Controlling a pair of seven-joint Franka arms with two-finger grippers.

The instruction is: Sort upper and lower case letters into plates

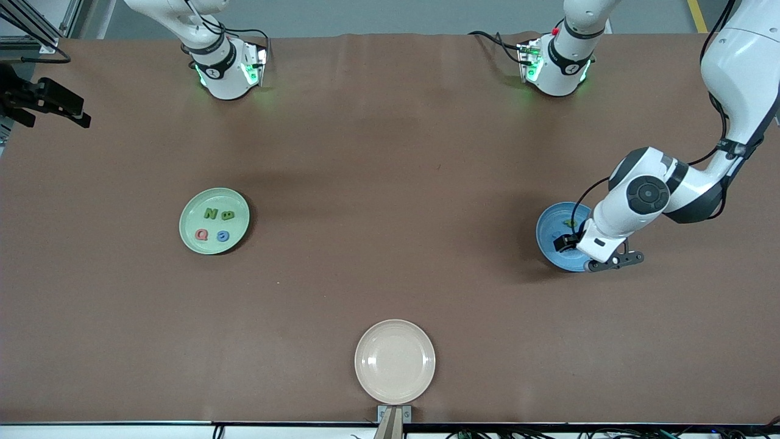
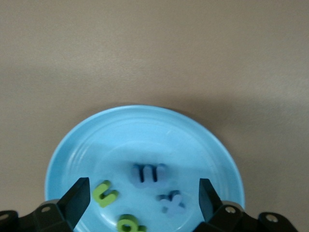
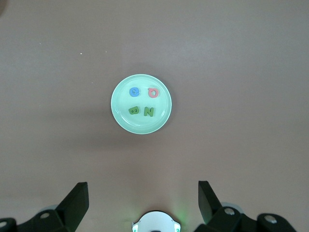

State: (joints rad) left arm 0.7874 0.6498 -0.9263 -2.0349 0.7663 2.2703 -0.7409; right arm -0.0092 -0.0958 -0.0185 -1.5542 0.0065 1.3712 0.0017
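The pale green plate (image 1: 190, 235) lies toward the right arm's end and holds a green N (image 1: 211, 213), green B (image 1: 228, 214), red Q (image 1: 202, 234) and blue G (image 1: 223, 235). My left gripper (image 1: 611, 261) hangs open just over the blue plate (image 1: 550, 230), nothing between its fingers. In the left wrist view the blue plate (image 2: 145, 123) holds a blue m (image 2: 148, 175), blue x (image 2: 171, 202), green u (image 2: 105, 193) and green p (image 2: 129, 224) under the left gripper (image 2: 144, 182). My right gripper (image 3: 142, 186) is open, high above the green plate (image 3: 141, 126).
A beige plate (image 1: 395, 390) with nothing in it sits near the table's front edge, midway along. The two robot bases (image 1: 228, 73) (image 1: 557, 67) stand at the back edge. My right gripper (image 1: 46, 100) juts in at the right arm's end.
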